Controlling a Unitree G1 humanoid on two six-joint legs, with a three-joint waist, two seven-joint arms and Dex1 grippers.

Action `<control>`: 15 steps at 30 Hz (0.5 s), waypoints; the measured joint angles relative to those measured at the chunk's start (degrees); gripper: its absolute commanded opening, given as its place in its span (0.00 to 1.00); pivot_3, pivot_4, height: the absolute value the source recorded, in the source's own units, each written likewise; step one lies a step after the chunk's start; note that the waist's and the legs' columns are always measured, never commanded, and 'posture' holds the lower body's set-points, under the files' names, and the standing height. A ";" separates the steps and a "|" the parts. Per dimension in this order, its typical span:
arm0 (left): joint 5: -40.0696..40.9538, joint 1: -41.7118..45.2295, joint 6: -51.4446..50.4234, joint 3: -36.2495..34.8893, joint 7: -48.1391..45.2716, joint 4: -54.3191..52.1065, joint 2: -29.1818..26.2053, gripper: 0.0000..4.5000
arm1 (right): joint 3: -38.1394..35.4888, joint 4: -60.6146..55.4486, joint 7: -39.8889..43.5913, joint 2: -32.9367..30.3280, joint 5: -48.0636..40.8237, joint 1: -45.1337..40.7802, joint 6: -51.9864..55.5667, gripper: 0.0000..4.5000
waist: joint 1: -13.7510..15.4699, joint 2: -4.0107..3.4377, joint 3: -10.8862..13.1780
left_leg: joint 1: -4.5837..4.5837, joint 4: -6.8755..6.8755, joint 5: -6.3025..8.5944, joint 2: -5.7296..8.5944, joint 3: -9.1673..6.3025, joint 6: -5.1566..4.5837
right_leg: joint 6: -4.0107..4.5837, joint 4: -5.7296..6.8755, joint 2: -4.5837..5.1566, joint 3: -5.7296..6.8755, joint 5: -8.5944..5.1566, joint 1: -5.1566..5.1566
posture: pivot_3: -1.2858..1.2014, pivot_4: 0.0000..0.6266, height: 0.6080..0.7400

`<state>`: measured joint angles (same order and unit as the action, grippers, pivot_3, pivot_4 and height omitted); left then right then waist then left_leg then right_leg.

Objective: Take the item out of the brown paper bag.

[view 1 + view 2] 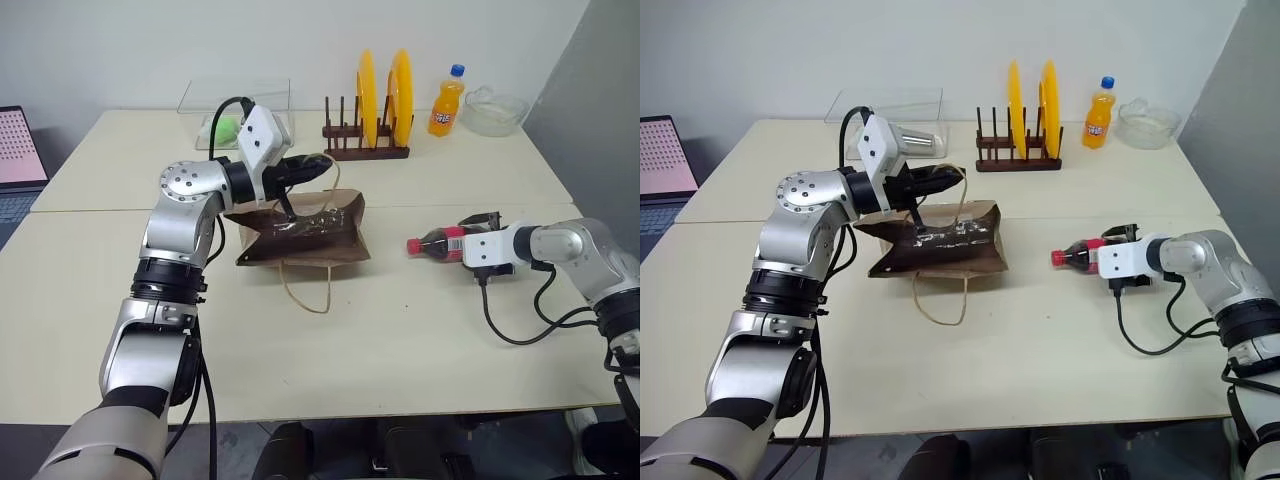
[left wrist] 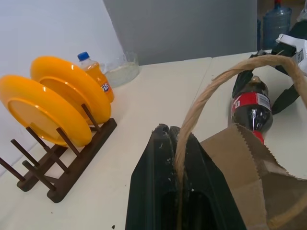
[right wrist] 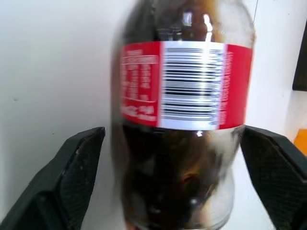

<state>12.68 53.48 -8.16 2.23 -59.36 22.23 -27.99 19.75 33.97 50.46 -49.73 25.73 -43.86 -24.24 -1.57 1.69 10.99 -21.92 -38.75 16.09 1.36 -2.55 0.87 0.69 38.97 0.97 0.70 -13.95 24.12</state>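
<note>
Left claw [image 1: 312, 165]: I am holding it fully closed on one loop handle [image 2: 211, 91] of the brown paper bag [image 1: 320, 235], pointing roughly level.
Reason for the hold: I am keeping the handle raised so that the bag's mouth is lifted off the bench [image 1: 400, 340] and the bag cannot slide.
Right claw [image 1: 478, 222]: I am holding it wide apart, one finger on each side of the item [image 3: 184, 86], gripping nothing.
Item: a dark cola bottle with a red label is lying on its side on the bench, well to the right of the bag, cap toward the bag.
Reason for the placement: by my judgement, I am setting the bottle down clear of the bag.
Task status: the item is lying outside the bag; in my judgement, extraction is essentially done.
Caution: the bottle is round and could roll when I am withdrawing.
</note>
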 measured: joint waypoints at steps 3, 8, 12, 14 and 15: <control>0.02 0.03 -0.03 0.01 0.00 -0.15 0.08 0.00 | -1.31 -4.38 5.13 -3.45 -3.65 2.22 0.94 0.99 | 0.09 -0.02 0.01 | -0.02 0.00 0.00 0.01 -0.01 -0.01 | -0.01 -0.01 0.01 0.02 0.00 0.01 | 0.52 0.24 1.00; 0.04 0.61 0.10 -0.31 -0.05 0.96 -0.50 0.00 | -14.96 -25.51 15.26 -10.54 -23.09 12.85 17.78 0.99 | 0.61 -0.02 0.02 | -0.07 -0.01 0.01 -0.01 -0.08 -0.02 | -0.03 -0.02 0.03 0.11 -0.01 -0.02 | 0.52 0.24 1.00; -0.39 2.65 2.12 -0.36 0.11 5.45 -0.72 0.00 | -27.58 -49.72 12.62 -7.43 -42.12 22.84 39.30 0.99 | 0.58 0.01 0.02 | 0.02 -0.01 0.02 -0.05 -0.23 -0.02 | -0.21 0.00 0.01 0.22 -0.12 -0.11 | 0.52 0.24 1.00; -0.80 4.94 3.72 -0.38 0.23 8.92 -0.62 0.00 | -28.96 -59.63 6.35 -1.74 -46.13 26.39 45.32 0.99 | 0.61 0.04 0.03 | 0.01 -0.02 0.02 -0.05 -0.29 -0.02 | -0.32 0.00 0.00 0.27 -0.19 -0.12 | 0.52 0.24 1.00; -1.06 6.63 4.63 -0.41 0.26 11.21 -0.59 0.00 | -28.33 -65.02 2.07 2.61 -47.41 28.40 47.97 0.99 | 0.68 0.07 0.04 | -0.02 -0.04 0.01 -0.05 -0.29 -0.01 | -0.33 0.01 -0.01 0.27 -0.19 -0.10 | 0.52 0.24 1.00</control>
<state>11.62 60.11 -3.53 1.82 -59.10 33.44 -28.59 -8.57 -31.05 52.54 -47.12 -21.68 -15.46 23.73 -0.89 1.75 11.02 -21.95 -38.79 16.10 1.31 -2.84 0.85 0.36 38.98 0.96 0.97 -14.14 24.02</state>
